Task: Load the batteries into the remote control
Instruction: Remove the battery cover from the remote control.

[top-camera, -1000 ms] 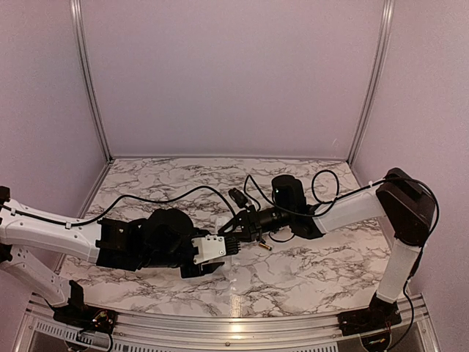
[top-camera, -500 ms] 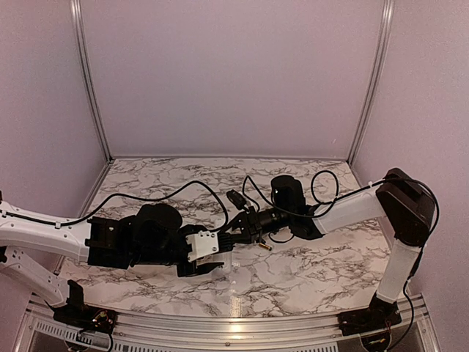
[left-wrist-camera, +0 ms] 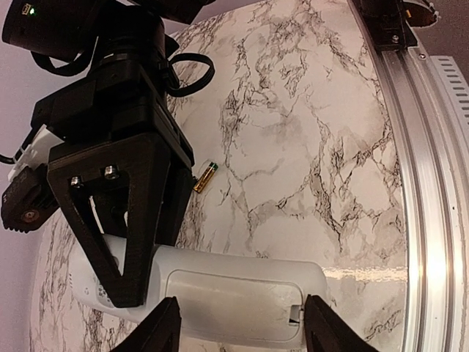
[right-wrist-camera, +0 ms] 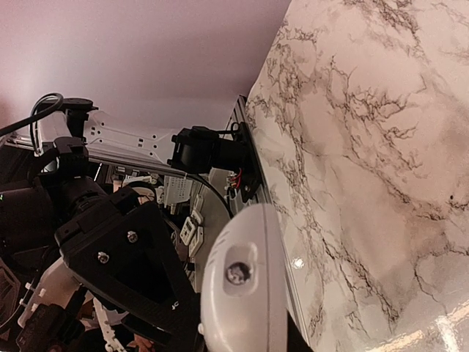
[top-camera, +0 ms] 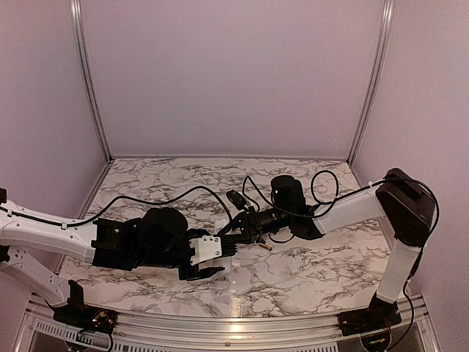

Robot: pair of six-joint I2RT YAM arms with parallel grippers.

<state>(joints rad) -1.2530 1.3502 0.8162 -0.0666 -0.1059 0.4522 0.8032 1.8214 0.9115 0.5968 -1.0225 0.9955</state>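
R claw (left-wrist-camera: 139, 257) pinches remote control (left-wrist-camera: 234, 297), long axis crosswise betw spread L claw (left-wrist-camera: 242, 334) tips; battery (left-wrist-camera: 205, 177) on worktop (left-wrist-camera: 308, 147) beyond.

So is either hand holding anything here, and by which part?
The right hand is shut on the remote control, clamping the end away from its battery cover. The left hand is open near the cover end, gripping nothing.

White links (top-camera: 344, 208), black joints (top-camera: 407, 209), looping black cables (top-camera: 157, 196)
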